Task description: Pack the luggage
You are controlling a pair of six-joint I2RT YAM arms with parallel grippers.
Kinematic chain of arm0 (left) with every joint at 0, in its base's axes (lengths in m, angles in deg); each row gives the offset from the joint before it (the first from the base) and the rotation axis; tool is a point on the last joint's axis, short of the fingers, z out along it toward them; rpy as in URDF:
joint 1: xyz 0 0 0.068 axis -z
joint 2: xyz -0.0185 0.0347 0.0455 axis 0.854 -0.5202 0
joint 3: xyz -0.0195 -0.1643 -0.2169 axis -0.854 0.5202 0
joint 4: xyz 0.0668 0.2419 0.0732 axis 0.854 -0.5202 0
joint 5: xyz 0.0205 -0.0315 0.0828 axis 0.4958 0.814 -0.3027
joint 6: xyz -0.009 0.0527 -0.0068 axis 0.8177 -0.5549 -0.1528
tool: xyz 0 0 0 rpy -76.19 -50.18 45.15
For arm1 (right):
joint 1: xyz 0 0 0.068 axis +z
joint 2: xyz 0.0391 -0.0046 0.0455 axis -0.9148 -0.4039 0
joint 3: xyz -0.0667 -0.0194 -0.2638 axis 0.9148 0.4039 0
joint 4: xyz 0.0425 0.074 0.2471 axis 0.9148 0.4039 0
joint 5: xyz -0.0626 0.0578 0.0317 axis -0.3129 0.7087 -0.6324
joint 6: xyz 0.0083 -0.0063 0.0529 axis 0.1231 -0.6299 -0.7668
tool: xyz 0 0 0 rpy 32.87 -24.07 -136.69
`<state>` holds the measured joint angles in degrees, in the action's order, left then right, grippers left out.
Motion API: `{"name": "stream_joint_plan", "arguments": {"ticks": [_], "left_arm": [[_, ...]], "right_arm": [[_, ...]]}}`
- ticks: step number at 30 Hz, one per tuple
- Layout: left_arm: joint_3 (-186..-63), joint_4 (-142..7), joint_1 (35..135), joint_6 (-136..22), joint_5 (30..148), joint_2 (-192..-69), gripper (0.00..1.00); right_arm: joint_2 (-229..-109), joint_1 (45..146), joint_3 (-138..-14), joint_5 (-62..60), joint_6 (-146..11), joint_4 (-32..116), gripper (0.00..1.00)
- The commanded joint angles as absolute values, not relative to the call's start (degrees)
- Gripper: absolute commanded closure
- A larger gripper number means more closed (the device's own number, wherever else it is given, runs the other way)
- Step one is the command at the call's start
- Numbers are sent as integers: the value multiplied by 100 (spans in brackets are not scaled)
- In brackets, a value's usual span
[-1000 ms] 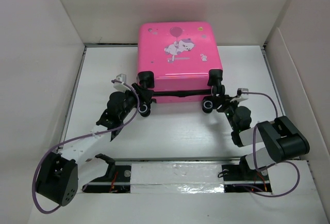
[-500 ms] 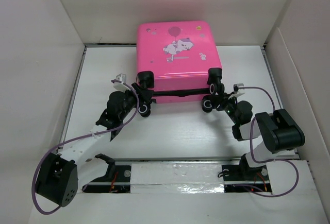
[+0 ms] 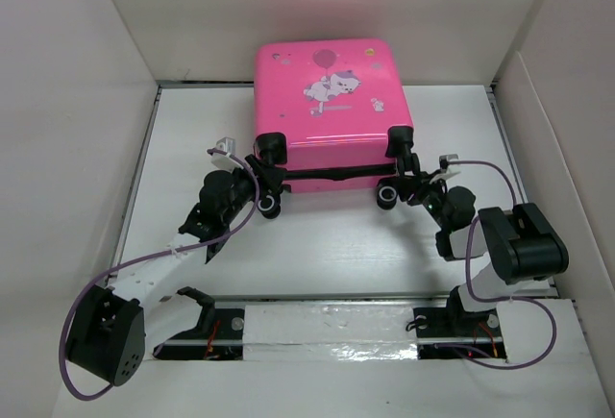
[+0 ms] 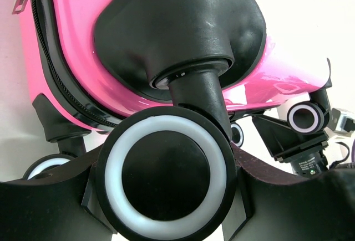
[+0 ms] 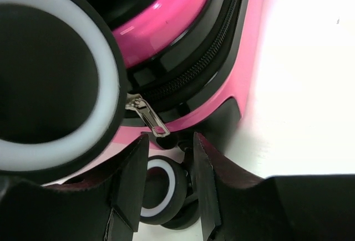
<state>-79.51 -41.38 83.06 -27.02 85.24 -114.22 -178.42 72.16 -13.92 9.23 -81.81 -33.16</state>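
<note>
**Top view.** The luggage (image 3: 327,101) lies flat and closed at 12 o'clock on the worktop (image 3: 327,255). Its far edge is up by the back wall (image 3: 327,5) and its wheeled edge faces 6 o'clock. Bare worktop runs along its 9 and 3 o'clock sides out to the left wall (image 3: 67,149) and the right wall (image 3: 567,120). A wide bare strip separates the wheeled edge from the arm bases. The left claw (image 3: 261,185) sits at the near left corner of the case and the right claw (image 3: 408,180) at the near right corner, both among the wheels.

**Left wrist view.** The front wheel (image 4: 166,177), black with a white ring, fills the lower middle and hangs from a black housing (image 4: 183,25) on the pink shell. The left claw (image 4: 166,208) is clamped on this wheel, one finger bearing on it from 8 o'clock and the other from 4 o'clock. The zip (image 4: 52,69) follows the shell's edge at 9 o'clock. A second wheel (image 4: 44,166) shows below that edge at 8 o'clock. A far wheel (image 4: 305,118) stands well apart at 3 o'clock.

**Right wrist view.** A large wheel (image 5: 50,75) occupies 10 o'clock. The zip (image 5: 205,63) runs between the two pink halves from 1 o'clock toward the centre. Its zip pull (image 5: 148,118) ends just above the finger gap. The right claw (image 5: 169,141) stands apart with a narrow gap and grips nothing. A small wheel (image 5: 161,188) shows through the gap at 6 o'clock, and bare worktop (image 5: 310,86) lies open at 3 o'clock
</note>
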Motion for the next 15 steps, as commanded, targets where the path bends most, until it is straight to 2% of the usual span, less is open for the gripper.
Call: {"name": "stream_joint_plan", "arguments": {"ticks": [1, 4, 15], "left_arm": [[-8345, -2929, 8274, -2656, 8367, -11081, 100], [-8310, -2929, 8274, -2665, 8359, -11089, 100], [-8266, -2929, 8274, -2674, 8315, -11142, 100]], "right_arm": [[-18063, 7119, -1778, 995, -8412, -6131, 57], [-18179, 7119, -1831, 1092, -8527, -6246, 58], [-17168, 7136, -1787, 1004, -8633, -5993, 59]]}}
